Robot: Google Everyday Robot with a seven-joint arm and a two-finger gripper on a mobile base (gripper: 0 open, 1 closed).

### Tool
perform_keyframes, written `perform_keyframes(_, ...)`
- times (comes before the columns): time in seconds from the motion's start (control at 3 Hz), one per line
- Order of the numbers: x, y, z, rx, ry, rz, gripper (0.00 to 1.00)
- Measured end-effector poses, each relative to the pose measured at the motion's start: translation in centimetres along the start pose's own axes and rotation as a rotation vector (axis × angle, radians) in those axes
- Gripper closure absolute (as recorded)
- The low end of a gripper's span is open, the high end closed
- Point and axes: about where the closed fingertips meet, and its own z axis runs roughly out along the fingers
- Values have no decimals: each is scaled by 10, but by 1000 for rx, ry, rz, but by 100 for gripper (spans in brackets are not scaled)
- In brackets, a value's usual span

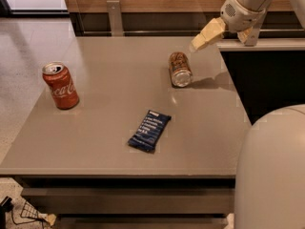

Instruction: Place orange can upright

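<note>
Camera view: the orange can (179,68) lies on its side toward the table's (109,151) far right, mottled golden-brown body, silver end facing the camera. Just beyond it to the right, the gripper (221,41) hovers, jaws apart and empty.

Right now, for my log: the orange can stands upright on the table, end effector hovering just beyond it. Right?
No. The camera view shows the orange can lying on its side on the table; the end effector does hover just beyond it.
</note>
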Motion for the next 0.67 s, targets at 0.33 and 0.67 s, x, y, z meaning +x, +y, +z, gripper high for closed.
perform_keyframes(0.33,-8,5,14,9,20,12,0)
perform_keyframes(0.67,-23,17,35,72,71,44,0)
